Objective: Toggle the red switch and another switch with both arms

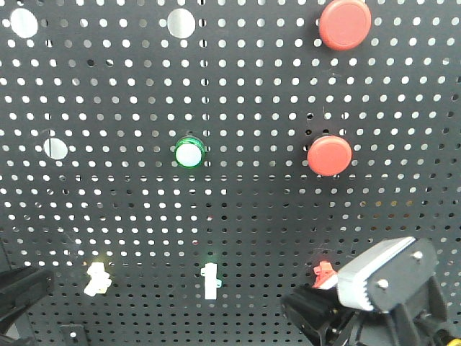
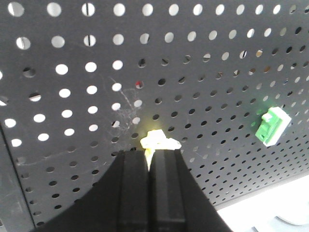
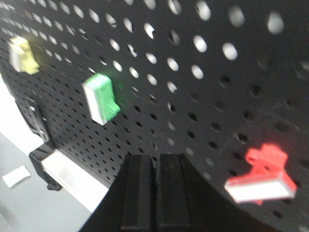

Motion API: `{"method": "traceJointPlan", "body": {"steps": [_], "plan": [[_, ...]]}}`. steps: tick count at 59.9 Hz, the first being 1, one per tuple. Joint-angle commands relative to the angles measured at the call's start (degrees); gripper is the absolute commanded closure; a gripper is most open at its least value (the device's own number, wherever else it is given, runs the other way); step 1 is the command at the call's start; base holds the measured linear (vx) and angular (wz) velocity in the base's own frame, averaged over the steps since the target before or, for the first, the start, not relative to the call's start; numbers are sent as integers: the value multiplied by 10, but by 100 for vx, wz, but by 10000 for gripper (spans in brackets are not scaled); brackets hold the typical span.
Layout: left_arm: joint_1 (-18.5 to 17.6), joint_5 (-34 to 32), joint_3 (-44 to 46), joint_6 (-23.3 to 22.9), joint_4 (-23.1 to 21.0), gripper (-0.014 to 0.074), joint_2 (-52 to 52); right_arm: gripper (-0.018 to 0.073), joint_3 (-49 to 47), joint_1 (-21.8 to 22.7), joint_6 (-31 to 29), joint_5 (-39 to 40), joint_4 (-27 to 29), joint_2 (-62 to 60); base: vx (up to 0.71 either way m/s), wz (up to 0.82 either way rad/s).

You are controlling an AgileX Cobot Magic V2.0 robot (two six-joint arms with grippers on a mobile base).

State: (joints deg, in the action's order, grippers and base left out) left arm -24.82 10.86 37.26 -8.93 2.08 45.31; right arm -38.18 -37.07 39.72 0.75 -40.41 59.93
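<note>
The red switch is a small toggle low on the right of the black pegboard. In the right wrist view this red switch shows its white lever, to the right of my right gripper, which is shut and empty, tips close to the board. The other switch, pale yellow, sits low on the left. In the left wrist view the yellow switch lies just past the tips of my left gripper, which is shut. I cannot tell whether the tips touch it.
A green-based toggle sits between the two switches. Two large round red push buttons and a green-rimmed round button are mounted higher up. The right arm's grey metal block is at the lower right.
</note>
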Motion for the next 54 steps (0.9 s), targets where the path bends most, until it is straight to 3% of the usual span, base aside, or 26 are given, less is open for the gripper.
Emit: {"method": "traceJointPlan", "body": {"steps": [1,40,48,54], "plan": [[1,-47,19,-6,-3,594,-2,566,-19,-1,0,37,-7,-10,0,0],[4,-53,-4,1,-3,594,-22,566,-19,-1,0,36,-7,-10,0,0],[54,-57,-56,25,-14,594,-98,566,-19,-1,0,36,-7,-10,0,0],[119,-57,-114,29,-17,594,-177,566,-19,-1,0,36,-7,-10,0,0]]}}
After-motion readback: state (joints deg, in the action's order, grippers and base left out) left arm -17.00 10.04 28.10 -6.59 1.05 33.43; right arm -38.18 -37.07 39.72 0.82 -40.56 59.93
